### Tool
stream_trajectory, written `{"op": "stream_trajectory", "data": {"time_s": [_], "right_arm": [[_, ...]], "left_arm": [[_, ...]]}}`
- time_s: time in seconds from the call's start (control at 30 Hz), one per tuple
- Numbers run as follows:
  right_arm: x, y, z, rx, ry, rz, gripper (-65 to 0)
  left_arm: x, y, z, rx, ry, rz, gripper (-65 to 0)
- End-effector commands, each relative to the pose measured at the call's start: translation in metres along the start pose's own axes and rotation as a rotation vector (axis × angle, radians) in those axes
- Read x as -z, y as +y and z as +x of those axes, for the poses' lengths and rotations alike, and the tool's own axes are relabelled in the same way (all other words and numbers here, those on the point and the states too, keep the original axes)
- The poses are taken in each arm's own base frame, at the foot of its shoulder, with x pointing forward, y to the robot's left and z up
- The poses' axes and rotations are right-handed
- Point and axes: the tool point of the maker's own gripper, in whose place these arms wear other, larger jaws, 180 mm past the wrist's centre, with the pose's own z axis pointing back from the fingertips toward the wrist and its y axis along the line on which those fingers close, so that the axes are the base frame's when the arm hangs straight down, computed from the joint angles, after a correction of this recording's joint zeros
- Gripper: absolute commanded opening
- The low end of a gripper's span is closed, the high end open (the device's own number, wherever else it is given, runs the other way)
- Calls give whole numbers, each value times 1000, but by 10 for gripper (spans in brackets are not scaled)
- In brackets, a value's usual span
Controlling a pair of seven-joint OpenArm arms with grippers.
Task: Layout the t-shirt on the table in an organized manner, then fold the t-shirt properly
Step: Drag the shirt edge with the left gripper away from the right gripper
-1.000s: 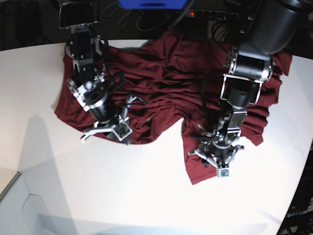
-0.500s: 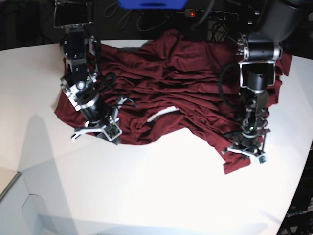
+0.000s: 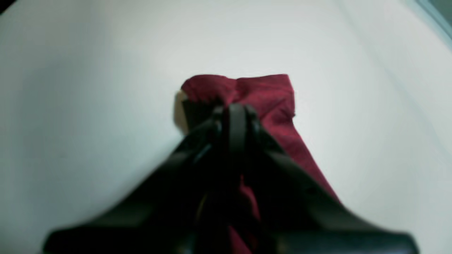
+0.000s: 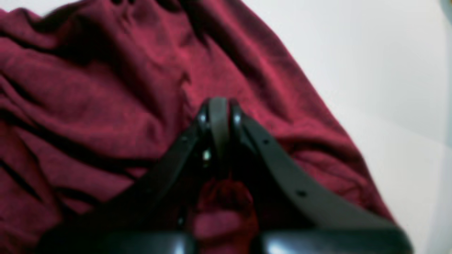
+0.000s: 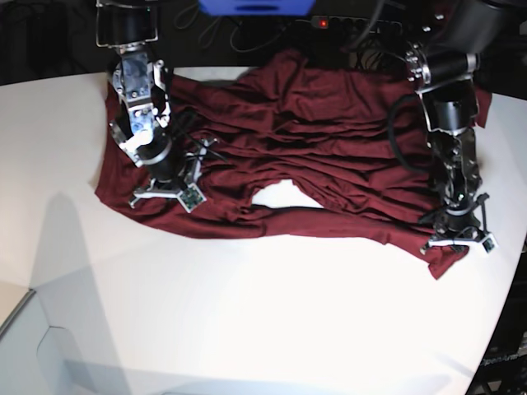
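The dark maroon t-shirt lies rumpled across the far half of the white table, its near edge drawn out between my two grippers. On the right of the base view my left gripper is shut on the shirt's near corner. In the left wrist view that corner bunches past the closed left gripper. On the left of the base view my right gripper is shut on the other end of the edge. The right wrist view shows the right gripper with the fabric pinched in it.
A patch of bare table shows through a dip in the shirt's near edge. A power strip with a red light, cables and a blue object sit behind the table. The table's curved edge runs close to my left gripper.
My left gripper has closed on the shirt's corner and dragged it toward the base view's right. My right gripper has come down lower. The near edge is now stretched out.
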Motion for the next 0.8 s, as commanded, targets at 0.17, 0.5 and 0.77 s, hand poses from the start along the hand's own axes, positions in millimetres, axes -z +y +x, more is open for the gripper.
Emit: {"op": "stream_trajectory", "data": {"time_s": [0.17, 0.5, 0.77], "right_arm": [[13, -10, 2, 11, -6, -4, -631], [20, -26, -11, 11, 32, -15, -631], [20, -25, -11, 11, 33, -14, -631]], "left_arm": [[5, -5, 33, 0, -77, -15, -649], [8, -19, 59, -16, -131, -36, -649], [-19, -65, 144, -4, -230, -157, -649]]}}
